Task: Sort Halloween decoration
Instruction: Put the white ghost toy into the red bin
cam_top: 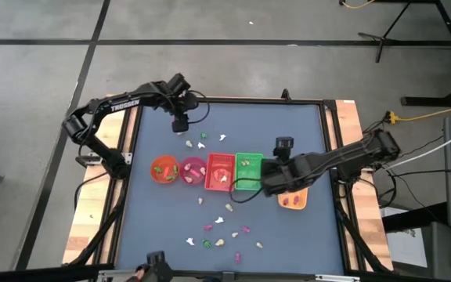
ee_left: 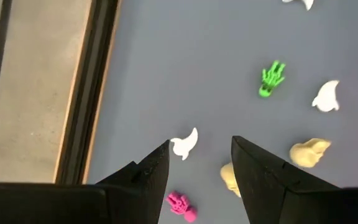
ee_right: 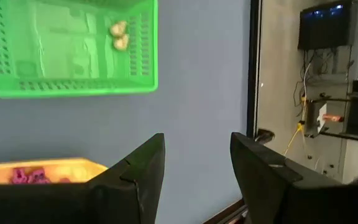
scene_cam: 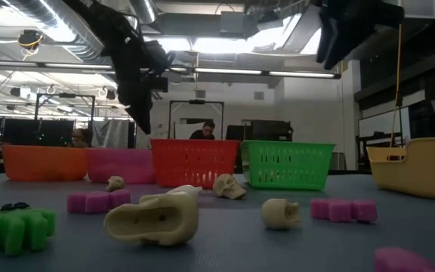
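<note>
The Halloween decoration lies in two scatters on the blue table: one at the far side, around a white ghost [ee_left: 184,144], a magenta skeleton [ee_left: 181,205], a green skeleton [ee_left: 271,78] and cream skulls [ee_left: 309,151], and one near the front edge [cam_top: 221,235]. My left gripper [cam_top: 180,124] hangs open above the far scatter, with the white ghost showing between its fingers [ee_left: 197,146], and touches nothing. My right gripper [cam_top: 268,185] is open and empty [ee_right: 197,140], raised between the green basket [ee_right: 73,50] and the yellow tray [ee_right: 42,169].
A row crosses mid-table: orange bowl [cam_top: 163,169], pink bowl [cam_top: 192,168], red basket [cam_top: 220,172] and green basket [cam_top: 247,168]. The yellow tray [cam_top: 292,201] stands to their right and holds magenta pieces [ee_right: 30,176]. Cream pieces [ee_right: 118,34] lie in the green basket. The far table edge is close.
</note>
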Robot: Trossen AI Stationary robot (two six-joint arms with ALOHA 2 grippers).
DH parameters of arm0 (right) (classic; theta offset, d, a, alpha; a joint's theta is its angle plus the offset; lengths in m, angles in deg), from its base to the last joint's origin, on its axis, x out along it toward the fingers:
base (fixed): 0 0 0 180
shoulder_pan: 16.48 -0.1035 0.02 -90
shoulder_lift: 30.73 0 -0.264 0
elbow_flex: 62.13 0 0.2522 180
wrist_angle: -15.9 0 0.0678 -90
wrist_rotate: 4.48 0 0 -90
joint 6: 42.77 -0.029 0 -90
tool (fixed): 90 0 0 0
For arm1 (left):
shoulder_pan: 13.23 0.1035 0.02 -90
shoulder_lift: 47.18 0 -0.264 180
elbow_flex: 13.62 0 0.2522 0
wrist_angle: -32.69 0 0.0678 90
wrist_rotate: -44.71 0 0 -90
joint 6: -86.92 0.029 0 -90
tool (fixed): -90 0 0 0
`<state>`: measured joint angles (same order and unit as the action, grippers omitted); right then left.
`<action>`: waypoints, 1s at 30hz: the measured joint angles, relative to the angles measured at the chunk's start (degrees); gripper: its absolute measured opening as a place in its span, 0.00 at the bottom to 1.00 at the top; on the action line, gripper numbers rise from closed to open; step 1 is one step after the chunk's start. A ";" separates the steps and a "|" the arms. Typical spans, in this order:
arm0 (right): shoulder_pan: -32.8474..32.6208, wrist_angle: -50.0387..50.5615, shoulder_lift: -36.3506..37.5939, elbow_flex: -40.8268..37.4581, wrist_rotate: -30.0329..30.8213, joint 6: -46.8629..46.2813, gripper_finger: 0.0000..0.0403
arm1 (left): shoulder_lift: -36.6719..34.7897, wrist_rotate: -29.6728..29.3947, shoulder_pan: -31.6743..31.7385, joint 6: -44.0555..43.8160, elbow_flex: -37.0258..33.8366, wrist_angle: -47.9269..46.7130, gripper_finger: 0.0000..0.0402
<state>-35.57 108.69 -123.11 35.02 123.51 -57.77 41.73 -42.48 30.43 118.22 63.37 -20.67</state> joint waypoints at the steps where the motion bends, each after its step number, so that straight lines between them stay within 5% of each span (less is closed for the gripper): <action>1: 0.00 -0.19 0.93 -1.25 0.02 -0.58 0.45 | 0.63 0.13 0.37 0.96 -0.01 -0.07 0.39; 13: 0.00 -6.31 4.81 -11.34 -0.04 -2.80 0.45 | 9.42 -0.33 2.62 6.86 -0.01 3.17 0.39; 30: 0.00 -9.16 4.81 -12.63 -0.26 -2.78 0.45 | 15.58 -0.49 3.96 8.03 -0.03 5.36 0.39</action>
<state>-35.57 99.53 -118.30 22.39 123.26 -60.55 57.30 -42.97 34.39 126.25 63.34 -15.31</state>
